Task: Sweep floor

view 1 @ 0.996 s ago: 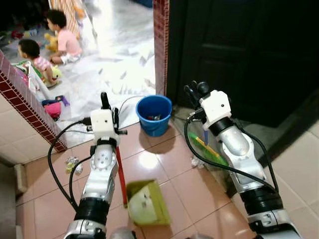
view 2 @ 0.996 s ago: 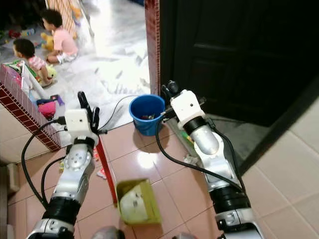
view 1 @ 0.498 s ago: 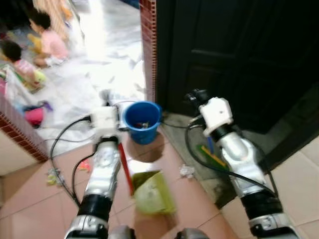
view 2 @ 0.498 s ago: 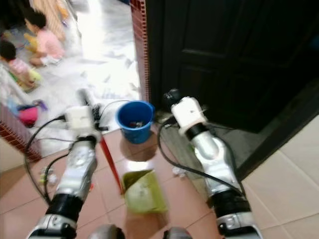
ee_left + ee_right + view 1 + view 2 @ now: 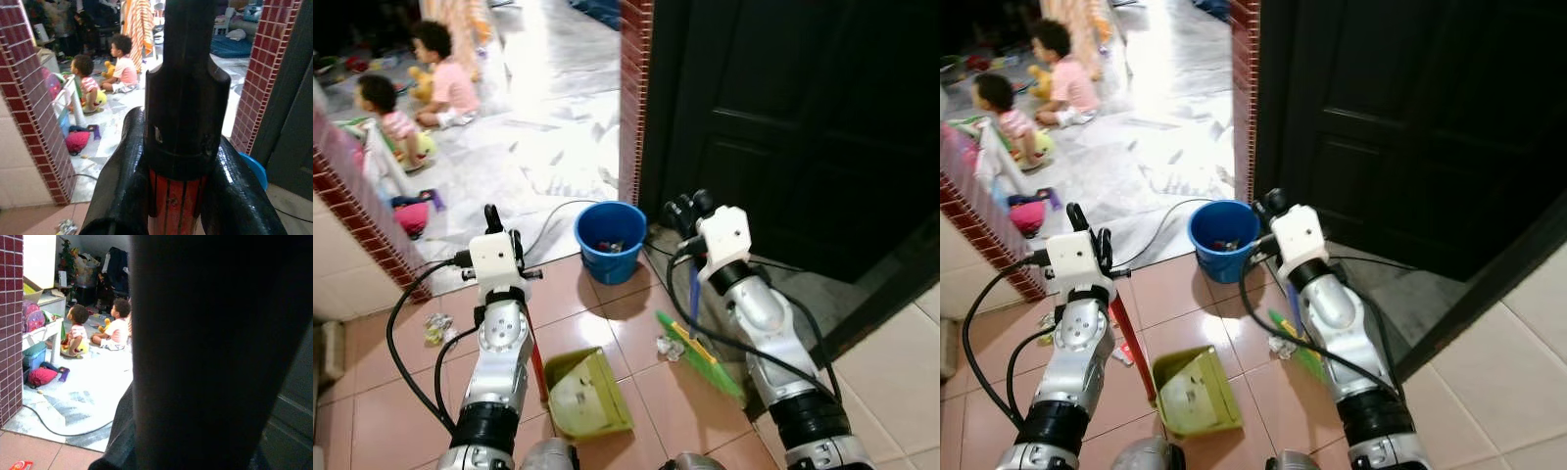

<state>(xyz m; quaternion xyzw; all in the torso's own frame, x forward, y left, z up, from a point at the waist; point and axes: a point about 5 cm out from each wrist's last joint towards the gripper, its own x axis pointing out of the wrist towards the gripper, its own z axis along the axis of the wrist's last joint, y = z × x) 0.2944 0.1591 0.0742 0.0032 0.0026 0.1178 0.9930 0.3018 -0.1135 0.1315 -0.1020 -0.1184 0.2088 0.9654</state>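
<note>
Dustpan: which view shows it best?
Left eye view: the green dustpan lies whole on the tiles, red handle rising to the left gripper. Right eye view shows it equally. Left wrist view shows just the handle between its fingers.

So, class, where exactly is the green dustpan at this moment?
The green dustpan sits on the tiled floor between the two arms, nearer the left gripper, whose red handle meets it.

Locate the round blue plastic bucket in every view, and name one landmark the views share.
Left eye view: the round blue plastic bucket stands on the floor between the two arms, by the brick pillar.
Right eye view: same spot, left of centre.
Left wrist view: a blue sliver beside the gripper's fingers.
Right wrist view: not visible.
Shared landmark: the brick pillar.
</note>
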